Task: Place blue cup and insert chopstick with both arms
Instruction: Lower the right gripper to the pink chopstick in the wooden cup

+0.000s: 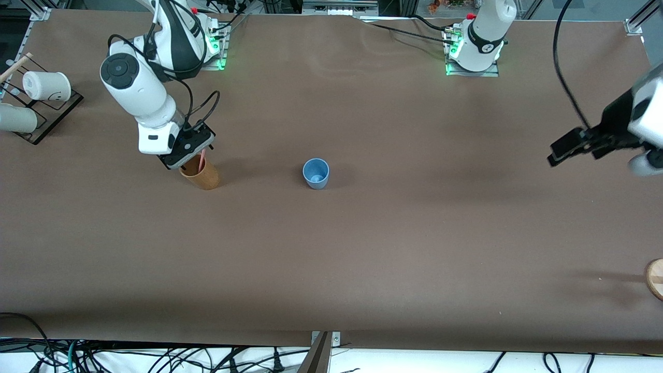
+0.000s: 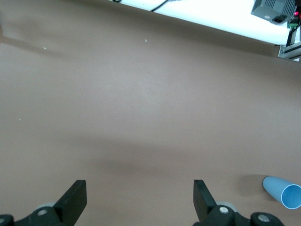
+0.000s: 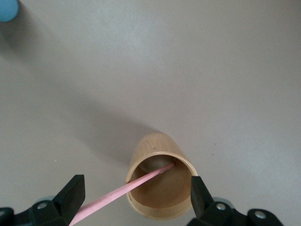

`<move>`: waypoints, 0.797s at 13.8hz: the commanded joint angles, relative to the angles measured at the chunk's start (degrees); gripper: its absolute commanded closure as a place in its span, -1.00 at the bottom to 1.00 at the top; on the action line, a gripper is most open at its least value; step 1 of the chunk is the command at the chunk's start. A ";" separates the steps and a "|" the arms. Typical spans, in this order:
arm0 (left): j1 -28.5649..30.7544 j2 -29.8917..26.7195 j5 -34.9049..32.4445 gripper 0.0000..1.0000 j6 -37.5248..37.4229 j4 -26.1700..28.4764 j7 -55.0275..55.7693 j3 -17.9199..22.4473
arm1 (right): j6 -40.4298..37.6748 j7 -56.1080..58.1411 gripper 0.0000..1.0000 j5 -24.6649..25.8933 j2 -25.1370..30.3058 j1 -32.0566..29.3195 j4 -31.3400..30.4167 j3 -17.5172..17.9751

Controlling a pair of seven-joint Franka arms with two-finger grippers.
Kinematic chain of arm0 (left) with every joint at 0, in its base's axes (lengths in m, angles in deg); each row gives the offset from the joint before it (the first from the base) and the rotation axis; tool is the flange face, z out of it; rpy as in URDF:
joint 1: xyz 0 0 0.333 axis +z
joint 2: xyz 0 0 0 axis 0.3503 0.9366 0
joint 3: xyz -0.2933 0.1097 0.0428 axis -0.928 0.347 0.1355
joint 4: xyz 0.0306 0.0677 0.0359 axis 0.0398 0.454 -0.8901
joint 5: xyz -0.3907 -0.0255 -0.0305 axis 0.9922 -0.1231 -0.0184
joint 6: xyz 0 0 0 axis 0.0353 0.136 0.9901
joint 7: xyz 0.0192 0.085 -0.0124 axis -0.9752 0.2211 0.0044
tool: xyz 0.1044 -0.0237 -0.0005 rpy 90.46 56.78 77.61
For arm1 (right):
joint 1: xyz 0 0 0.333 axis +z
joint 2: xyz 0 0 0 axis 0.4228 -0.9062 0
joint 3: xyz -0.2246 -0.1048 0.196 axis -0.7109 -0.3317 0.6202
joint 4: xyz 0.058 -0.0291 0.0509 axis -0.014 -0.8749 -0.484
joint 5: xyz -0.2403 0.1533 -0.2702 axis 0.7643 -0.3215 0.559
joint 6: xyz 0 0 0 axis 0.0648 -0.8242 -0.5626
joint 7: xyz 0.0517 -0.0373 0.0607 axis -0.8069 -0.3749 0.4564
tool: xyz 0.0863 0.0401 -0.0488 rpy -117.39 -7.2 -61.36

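The blue cup (image 1: 316, 173) stands upright mid-table; it also shows as the blue cup (image 2: 283, 190) and at the edge as the blue cup (image 3: 7, 9). Toward the right arm's end stands a tan cup (image 1: 202, 175) with the pink chopstick (image 1: 204, 157) leaning in it. My right gripper (image 1: 190, 158) hangs just over that tan cup (image 3: 160, 183), open, its fingers on either side of the rim. The chopstick (image 3: 127, 190) passes between them untouched. My left gripper (image 1: 562, 150) hovers open and empty over bare table at the left arm's end, as the left gripper (image 2: 138, 195) view confirms.
A black rack (image 1: 57, 106) with white cups (image 1: 46, 85) sits at the right arm's end near the bases. A round wooden piece (image 1: 655, 278) lies at the left arm's end, nearer the camera. Cables hang along the table's near edge.
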 commanded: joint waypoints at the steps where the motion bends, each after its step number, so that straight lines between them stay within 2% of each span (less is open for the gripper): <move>1: 3.66 -2.63 0.91 -1.00 -3.67 4.09 -8.50 -1.46 | 0.40 0.90 -0.99 0.14 -4.13 -0.80 4.08 1.00; 4: 4.20 -5.96 0.82 -1.00 -3.78 9.01 -6.89 -1.64 | 0.22 12.30 -0.99 0.14 -6.68 -1.84 9.88 1.18; 6: 3.85 -8.16 0.82 -1.00 -2.91 12.44 -5.82 -1.64 | -0.13 23.02 -0.99 -0.21 -6.78 -5.27 12.08 1.18; 8: 3.76 -8.96 0.65 -1.00 -0.89 14.56 -7.57 -1.64 | -4.14 27.71 -0.99 -0.48 -6.17 -6.07 13.76 1.18; 10: 3.84 -7.47 0.64 -1.00 -1.40 13.51 -10.90 -1.64 | -9.60 29.30 -0.99 -0.65 -3.45 -6.07 12.63 1.18; 11: 3.84 -7.38 0.82 -1.00 -1.41 13.33 -10.65 -1.64 | -10.58 29.48 -0.99 -0.83 -1.35 -6.07 10.01 1.26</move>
